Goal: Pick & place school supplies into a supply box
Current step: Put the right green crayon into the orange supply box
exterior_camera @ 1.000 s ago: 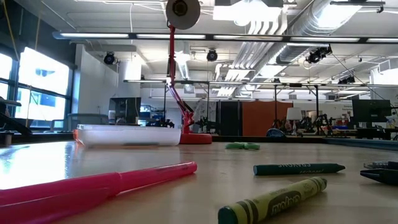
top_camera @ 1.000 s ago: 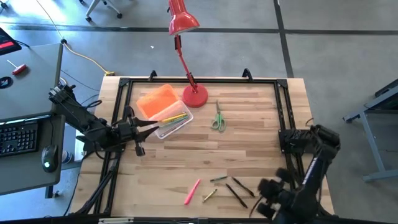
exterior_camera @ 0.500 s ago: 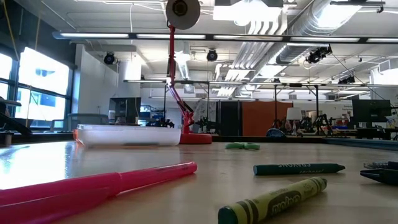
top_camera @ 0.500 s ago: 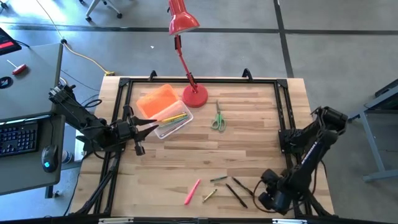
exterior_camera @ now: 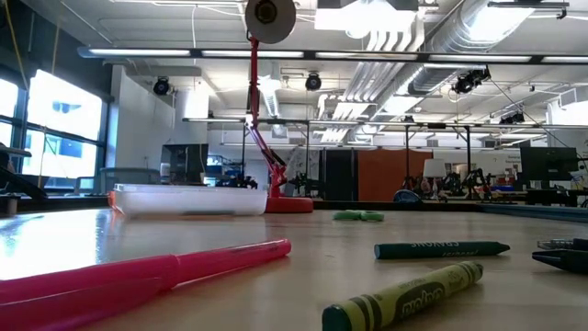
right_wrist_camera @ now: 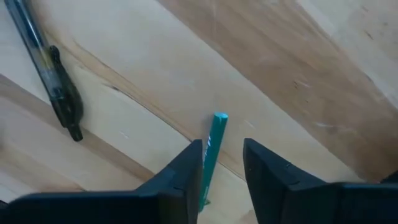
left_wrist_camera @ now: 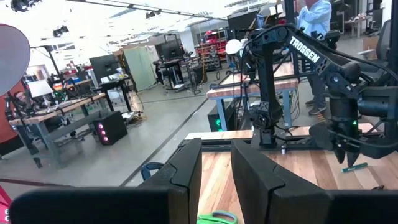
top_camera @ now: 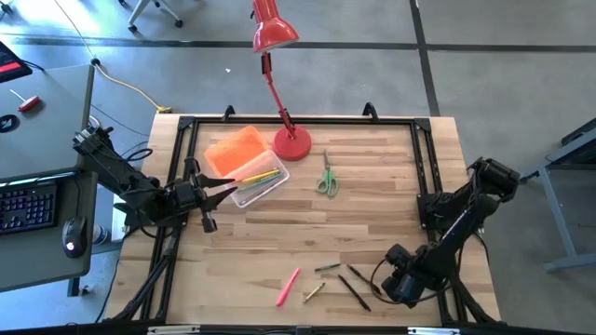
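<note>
In the high view the clear supply box (top_camera: pixel 258 182) stands far left on the table with its orange lid (top_camera: pixel 235 151) open beside it and a few pens inside. My left gripper (top_camera: pixel 231 189) waits open by the box's left end. Green scissors (top_camera: pixel 326 175) lie mid-table. A pink marker (top_camera: pixel 287 287), an olive crayon (top_camera: pixel 314 291), a green crayon (top_camera: pixel 326 268) and black pens (top_camera: pixel 361 281) lie near the near edge. My right gripper (top_camera: pixel 386 279) hovers open at the black pens. In its wrist view a green pencil (right_wrist_camera: pixel 214 140) lies between its fingers, with a black pen (right_wrist_camera: pixel 59 93) beside it.
The red desk lamp's base (top_camera: pixel 292 142) stands right of the box, and its arm reaches over the far edge. A black frame rail (top_camera: pixel 298 121) runs around the table. Bare wood lies between the scissors and the near-edge pens. A person (left_wrist_camera: pixel 314 18) stands in the room beyond.
My right arm has come down toward the table near its near right corner. Its gripper now stands over the black pens. Nothing on the table has moved.
</note>
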You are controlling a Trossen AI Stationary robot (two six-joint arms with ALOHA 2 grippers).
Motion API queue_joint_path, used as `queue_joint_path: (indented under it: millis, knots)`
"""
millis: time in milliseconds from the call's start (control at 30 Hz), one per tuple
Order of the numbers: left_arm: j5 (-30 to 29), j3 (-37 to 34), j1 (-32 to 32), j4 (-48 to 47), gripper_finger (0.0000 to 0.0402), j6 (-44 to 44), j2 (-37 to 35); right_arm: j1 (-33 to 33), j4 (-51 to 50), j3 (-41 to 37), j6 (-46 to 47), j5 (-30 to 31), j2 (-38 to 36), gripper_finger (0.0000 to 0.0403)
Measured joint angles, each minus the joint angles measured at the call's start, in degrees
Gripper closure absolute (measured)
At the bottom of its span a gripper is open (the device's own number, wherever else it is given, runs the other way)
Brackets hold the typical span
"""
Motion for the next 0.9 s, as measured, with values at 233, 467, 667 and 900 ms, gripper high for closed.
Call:
queue_joint_path:
  millis: [233, 467, 667, 900]
  knots:
    - [0.00, 0.00, 0.00, -0.08, 0.0284, 0.00, 0.00, -0.12, 0.07, 0.00, -0.20, -0.08, 0.00, 0.0286]
    - [0.00, 0.00, 0.00, -0.09, 0.0284, -0.01, 0.01, -0.10, 0.17, 0.00, 0.50, 0.11, 0.87, 0.0288]
    - [0.00, 0.00, 0.00, -0.21, 0.0284, -0.02, 0.01, -0.10, 0.86, 0.02, 0.46, -0.17, 4.07, 0.0302]
    - [0.00, 0.00, 0.02, -0.19, 0.0284, -0.02, -0.01, -0.12, 1.00, 0.13, 0.44, 0.85, 4.78, 0.0334]
